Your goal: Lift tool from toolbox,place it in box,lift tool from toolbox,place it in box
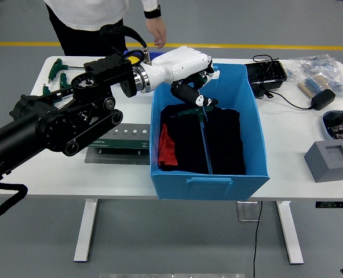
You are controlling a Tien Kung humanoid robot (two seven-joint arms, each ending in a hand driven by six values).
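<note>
My left hand [190, 81] hangs over the blue box [209, 179], fingers curled round a T-handle tool. One T-handle tool [203, 130] already lies inside. More tools [58, 72] wait on the table.

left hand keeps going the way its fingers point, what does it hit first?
Likely the green T-handle tool lying on the black cloth in the blue box. The left hand is over the box, fingers angled down and right towards that handle. Depth is unclear.
</note>
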